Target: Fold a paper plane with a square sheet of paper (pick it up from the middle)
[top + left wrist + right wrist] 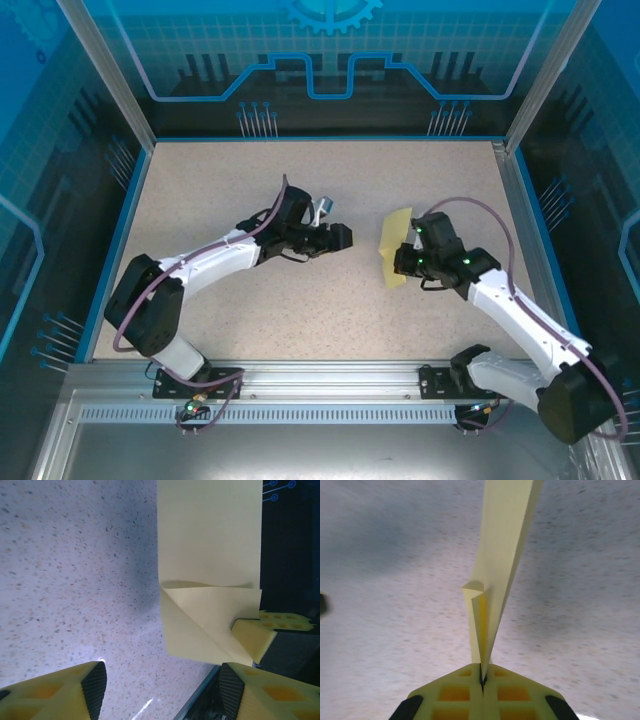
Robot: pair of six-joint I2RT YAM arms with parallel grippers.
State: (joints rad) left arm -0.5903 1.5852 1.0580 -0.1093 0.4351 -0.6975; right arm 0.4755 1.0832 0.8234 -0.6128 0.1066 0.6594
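The right gripper (482, 674) is clamped tight on the bottom edge of the pale yellow sheet of paper (501, 550). The sheet is partly folded and stands edge-on over the speckled desk (395, 605), right of centre. The left gripper (160, 687) gapes wide with nothing between its fingers, facing the sheet from nearby.

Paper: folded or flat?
Folded. A creased corner flap lies over the paper, and the right gripper pinches doubled layers.

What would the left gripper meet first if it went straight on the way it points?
Most likely the folded pale yellow sheet of paper, pinched in the shut right gripper. It lies ahead of the open left gripper; depth is unclear.
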